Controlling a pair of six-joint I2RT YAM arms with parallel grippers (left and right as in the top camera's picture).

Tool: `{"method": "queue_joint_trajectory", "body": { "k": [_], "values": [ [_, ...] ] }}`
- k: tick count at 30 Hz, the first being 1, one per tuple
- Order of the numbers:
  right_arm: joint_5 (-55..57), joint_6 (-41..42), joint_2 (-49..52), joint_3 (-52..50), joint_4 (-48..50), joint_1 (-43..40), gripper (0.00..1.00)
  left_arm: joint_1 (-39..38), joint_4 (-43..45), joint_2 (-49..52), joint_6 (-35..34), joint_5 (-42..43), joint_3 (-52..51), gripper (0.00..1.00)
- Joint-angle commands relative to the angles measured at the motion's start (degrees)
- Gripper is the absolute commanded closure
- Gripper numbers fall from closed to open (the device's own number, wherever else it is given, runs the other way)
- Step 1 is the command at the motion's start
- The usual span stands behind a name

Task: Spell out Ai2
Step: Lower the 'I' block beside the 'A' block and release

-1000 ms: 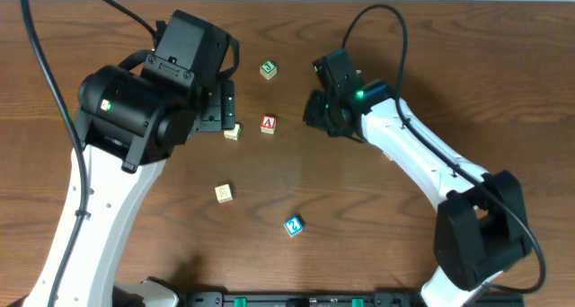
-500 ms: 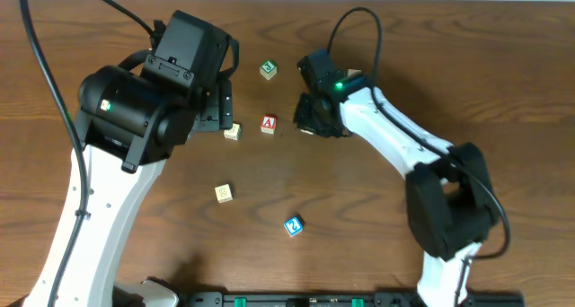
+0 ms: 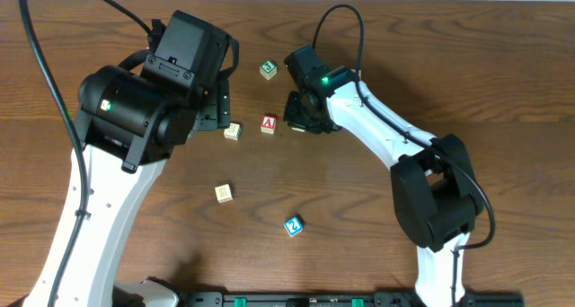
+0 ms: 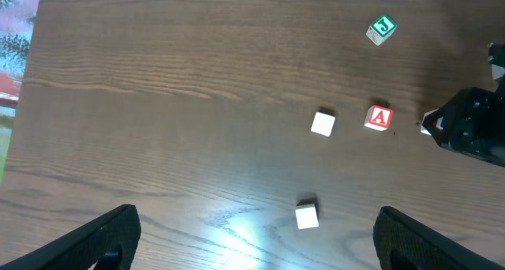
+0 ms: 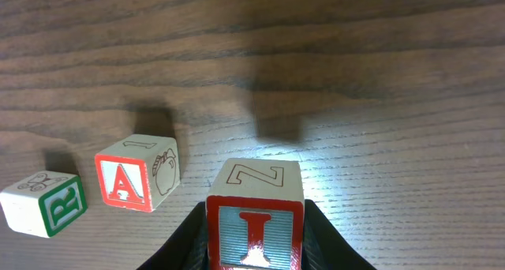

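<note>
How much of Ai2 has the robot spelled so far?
About a third. The wooden block with the red A sits on the table. The right gripper holds the wooden red I block beside it, not yet set down. The blue 2 block lies untouched, apart.
</note>
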Motion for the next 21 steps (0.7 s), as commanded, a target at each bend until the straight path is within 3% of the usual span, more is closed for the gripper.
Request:
{"method": "queue_joint_trajectory", "body": {
  "k": [1, 5, 21],
  "values": [
    [0.9, -1.7, 1.6, 0.9, 0.0, 1.1, 0.85, 0.2, -0.2, 0.0, -0.2, -1.4, 0.0, 0.05],
    [1.7, -3.7, 1.9, 0.9, 0.9, 1.2, 0.81, 0.2, -0.2, 0.0, -0.2, -1.4, 0.0, 0.05],
    [4.2, -4.5, 1.9, 0.9, 1.7, 1.2, 0.83, 0.2, -0.2, 0.0, -0.3, -1.4, 0.0, 0.04]
  ]
}}
